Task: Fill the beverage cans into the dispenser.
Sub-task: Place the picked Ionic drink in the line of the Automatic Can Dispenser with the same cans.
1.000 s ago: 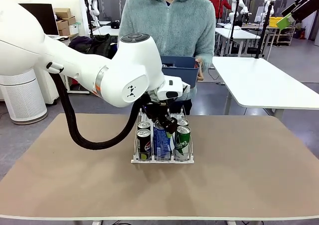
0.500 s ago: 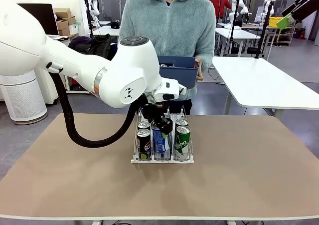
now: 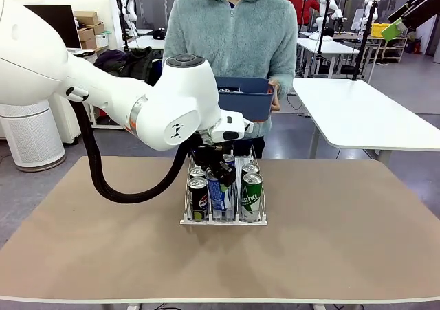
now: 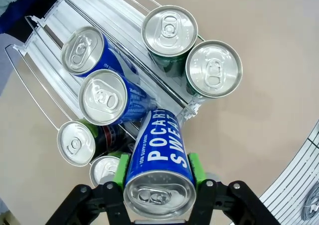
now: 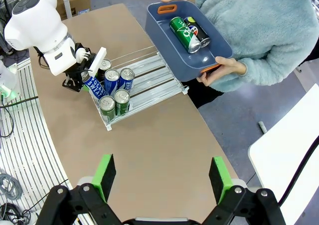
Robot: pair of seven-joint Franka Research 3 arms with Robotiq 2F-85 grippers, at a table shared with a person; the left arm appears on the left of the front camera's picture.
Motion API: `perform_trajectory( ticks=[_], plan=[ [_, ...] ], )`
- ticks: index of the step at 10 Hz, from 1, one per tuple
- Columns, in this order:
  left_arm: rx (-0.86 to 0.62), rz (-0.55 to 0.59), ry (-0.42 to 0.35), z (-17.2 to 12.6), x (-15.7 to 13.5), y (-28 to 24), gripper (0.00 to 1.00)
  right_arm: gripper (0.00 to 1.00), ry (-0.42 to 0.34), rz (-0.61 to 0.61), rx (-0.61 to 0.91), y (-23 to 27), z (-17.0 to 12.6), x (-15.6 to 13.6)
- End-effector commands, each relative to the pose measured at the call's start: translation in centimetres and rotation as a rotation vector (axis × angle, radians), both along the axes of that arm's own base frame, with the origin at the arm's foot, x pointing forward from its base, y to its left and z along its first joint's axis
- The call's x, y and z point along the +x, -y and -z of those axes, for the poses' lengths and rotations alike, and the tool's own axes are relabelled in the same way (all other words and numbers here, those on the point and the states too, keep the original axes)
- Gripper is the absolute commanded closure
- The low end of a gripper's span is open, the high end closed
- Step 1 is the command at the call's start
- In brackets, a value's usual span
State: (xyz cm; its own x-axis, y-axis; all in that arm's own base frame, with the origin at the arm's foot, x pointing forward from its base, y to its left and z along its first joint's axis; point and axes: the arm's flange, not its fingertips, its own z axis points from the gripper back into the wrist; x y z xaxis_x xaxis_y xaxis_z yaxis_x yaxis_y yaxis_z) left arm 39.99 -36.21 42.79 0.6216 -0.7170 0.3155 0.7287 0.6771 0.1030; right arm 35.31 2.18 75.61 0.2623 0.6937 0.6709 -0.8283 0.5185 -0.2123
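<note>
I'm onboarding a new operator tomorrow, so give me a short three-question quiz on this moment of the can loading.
1. True or false: the left pincer is shut on a Pocari Sweat can.
2. How many loose cans lie in the blue-grey bin that the person holds? A one, B two, C four.
3. Fill in: the dispenser has, in its lane on the robot's right, two cans coloured ___.
Key: 1 true; 2 B; 3 green.
</note>
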Motion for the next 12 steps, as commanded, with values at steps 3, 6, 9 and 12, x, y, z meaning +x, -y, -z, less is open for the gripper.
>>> perform_trajectory(
  ticks=[3, 6, 9, 12],
  plan=[
    [0.0, 0.003, -0.002, 0.0, -0.2, 0.2, 0.43, 0.0, 0.007, 0.003, 0.001, 0.0, 0.1, 0.1],
    [0.026, 0.06, -0.049, 1.7, 1.3, 0.2, 0.43, 0.0, 0.007, 0.003, 0.001, 0.0, 0.1, 0.1],
    [0.028, 0.069, -0.079, 2.8, 2.1, 0.6, 0.43, 0.0, 0.007, 0.003, 0.001, 0.0, 0.1, 0.1],
    [0.039, 0.07, -0.116, 3.5, 2.3, 0.9, 0.35, 0.0, 0.007, 0.003, 0.001, 0.0, 0.1, 0.1]
  ],
)
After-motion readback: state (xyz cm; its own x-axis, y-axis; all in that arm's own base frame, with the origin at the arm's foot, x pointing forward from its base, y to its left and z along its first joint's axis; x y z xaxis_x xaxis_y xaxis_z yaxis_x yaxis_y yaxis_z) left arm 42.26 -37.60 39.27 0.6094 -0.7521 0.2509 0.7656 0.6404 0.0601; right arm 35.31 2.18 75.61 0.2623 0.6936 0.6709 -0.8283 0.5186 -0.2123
